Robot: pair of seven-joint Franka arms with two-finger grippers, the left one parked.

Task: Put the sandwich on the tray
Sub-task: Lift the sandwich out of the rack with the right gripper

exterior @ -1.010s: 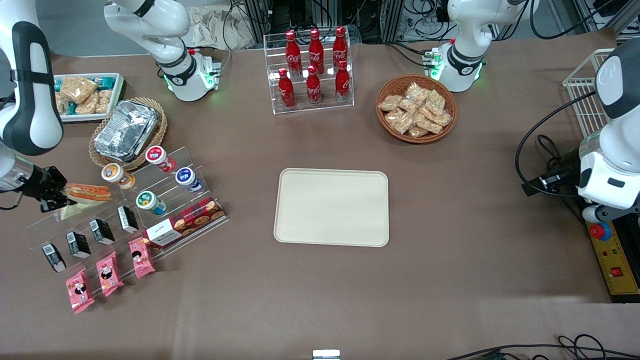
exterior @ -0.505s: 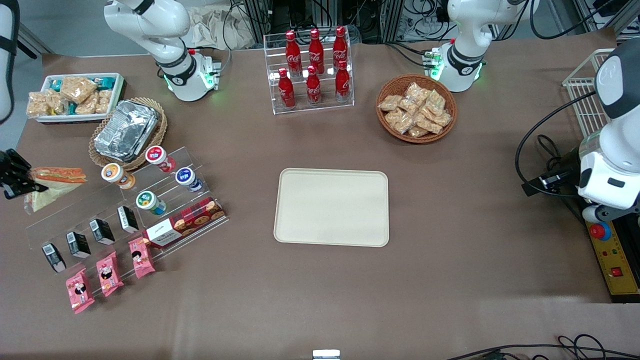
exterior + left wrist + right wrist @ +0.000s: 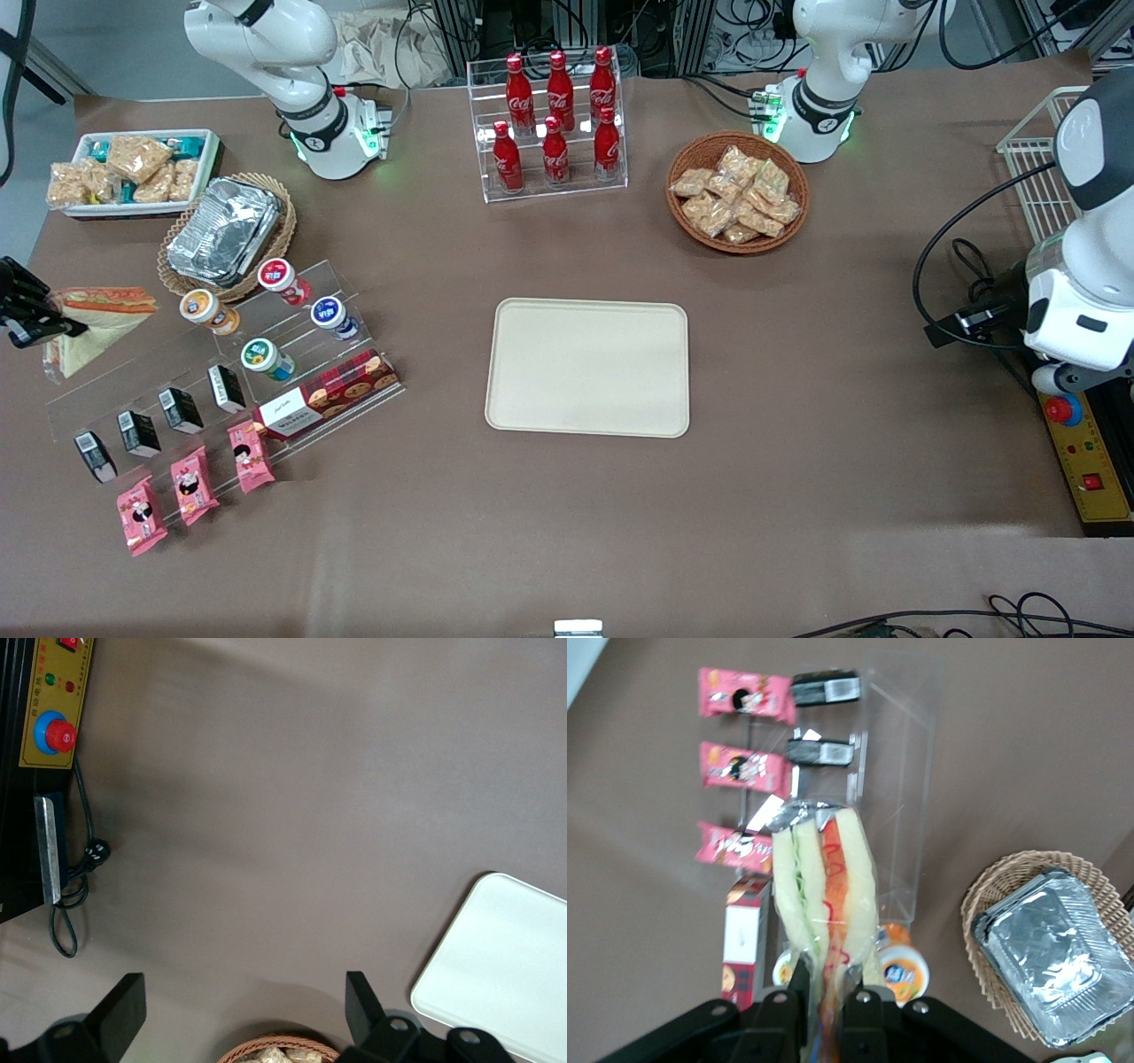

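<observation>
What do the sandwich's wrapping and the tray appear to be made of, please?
The sandwich, gripped by the tool near the table's working-arm end, seems wrapped in thin clear film: the filling shows through. The tray looks like matte cream plastic or moulded fibre; which is unclear.

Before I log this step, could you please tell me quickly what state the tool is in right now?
Tool: shut on the sandwich, held above the clear display rack at the working arm's end of the table.

Front view looks down over the whole table; right wrist view peers past the gripper point(image 3: 824, 1005) at the sandwich point(image 3: 824, 890), close; both show it.
</observation>
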